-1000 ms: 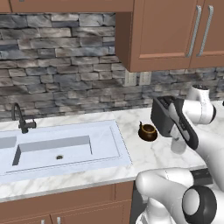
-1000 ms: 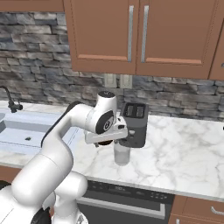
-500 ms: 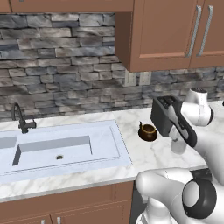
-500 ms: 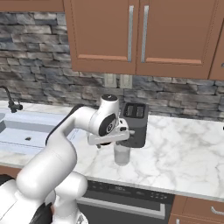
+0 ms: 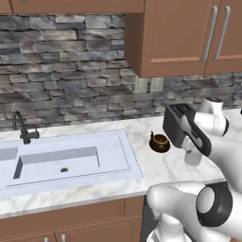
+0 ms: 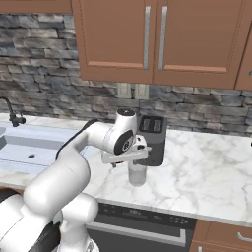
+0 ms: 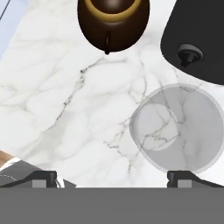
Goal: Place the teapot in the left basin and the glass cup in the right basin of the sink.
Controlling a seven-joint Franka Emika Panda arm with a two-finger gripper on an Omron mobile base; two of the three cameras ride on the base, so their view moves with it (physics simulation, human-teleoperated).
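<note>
In the left base view the sink (image 5: pixel 71 158) sits at nine o'clock in the white marble counter (image 5: pixel 156 165), its dark faucet (image 5: pixel 21 128) at the back edge. The right basin (image 5: pixel 61 163), with its round drain, lies nearest the arm; the left basin (image 5: pixel 5 153) is cut off by the frame's left edge. A strip of bare marble runs between the sink's right rim and the teapot (image 5: pixel 159 142), which stands upright near the picture's centre. At three o'clock from the teapot is the black toaster (image 5: pixel 185 126), and the glass cup (image 5: pixel 193 156) stands just in front of it, partly behind the arm.

In the hand view the teapot (image 7: pixel 113 24) is at twelve o'clock, its gold rim cut by the top edge. The glass cup (image 7: pixel 178 127) lies at four o'clock, seen from above, close beside the toaster (image 7: pixel 197 39) at two o'clock. Open marble fills most of the space from nine to six o'clock. The gripper (image 7: pixel 113 178) has its fingers spread wide apart, holding nothing; the right fingertip (image 7: pixel 186 177) sits just below the cup's rim, while the left one shows against the dark grey front beyond the counter's edge.

In the right base view the hand hangs above and to the left of the glass cup (image 6: pixel 137 173), with clear counter (image 6: pixel 206 167) toward three o'clock.

Compared with a second ago, the hand has shifted slightly toward the cup; teapot, cup and toaster have not moved.
</note>
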